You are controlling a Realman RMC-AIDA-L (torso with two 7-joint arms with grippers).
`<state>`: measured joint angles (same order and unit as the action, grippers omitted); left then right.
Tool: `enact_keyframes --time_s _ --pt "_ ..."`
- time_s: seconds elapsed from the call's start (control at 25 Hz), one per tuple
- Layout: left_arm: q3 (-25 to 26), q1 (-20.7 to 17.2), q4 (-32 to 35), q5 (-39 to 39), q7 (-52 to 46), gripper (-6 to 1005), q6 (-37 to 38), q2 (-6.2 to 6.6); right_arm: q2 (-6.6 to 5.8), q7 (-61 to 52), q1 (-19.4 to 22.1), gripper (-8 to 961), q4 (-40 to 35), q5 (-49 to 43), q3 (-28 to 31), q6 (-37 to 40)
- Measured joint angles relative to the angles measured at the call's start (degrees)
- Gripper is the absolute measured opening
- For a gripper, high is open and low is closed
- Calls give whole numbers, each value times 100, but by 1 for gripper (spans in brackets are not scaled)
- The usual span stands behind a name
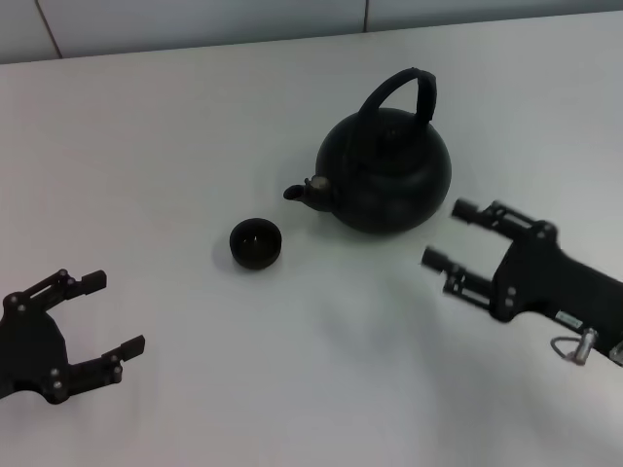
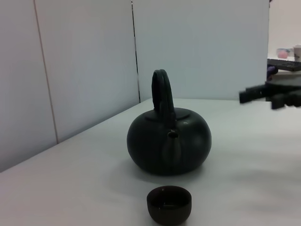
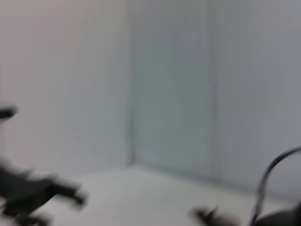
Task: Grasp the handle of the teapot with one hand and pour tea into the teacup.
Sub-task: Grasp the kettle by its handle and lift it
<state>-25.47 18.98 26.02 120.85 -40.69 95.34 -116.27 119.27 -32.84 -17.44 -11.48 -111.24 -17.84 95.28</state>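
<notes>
So my right claw (image 1: 456, 233) is wide open, holding nothing, raised beside the teapot (image 1: 384, 170) on the counter (image 1: 175, 126). Handle (image 1: 401, 92) arches up top, so a low approach could shove the pot into the teacup (image 1: 255, 243) by its spout. Left claw (image 1: 102, 313) sits open too.

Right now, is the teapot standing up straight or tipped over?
Standing up straight. The teapot rests flat on the table, handle arching above its lid, spout aimed toward the teacup. Neither tool touches it.
</notes>
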Motion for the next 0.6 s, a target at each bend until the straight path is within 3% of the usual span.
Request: enact_keyframes --time_s 0.4,0.6 --pt "35 4 -9 -47 -40 866 -7 -10 25 1660 241 690 1799 2812 0 -796" --pt "50 34 -9 -61 -50 866 -7 -10 31 1934 233 689 2049 3244 0 -974"
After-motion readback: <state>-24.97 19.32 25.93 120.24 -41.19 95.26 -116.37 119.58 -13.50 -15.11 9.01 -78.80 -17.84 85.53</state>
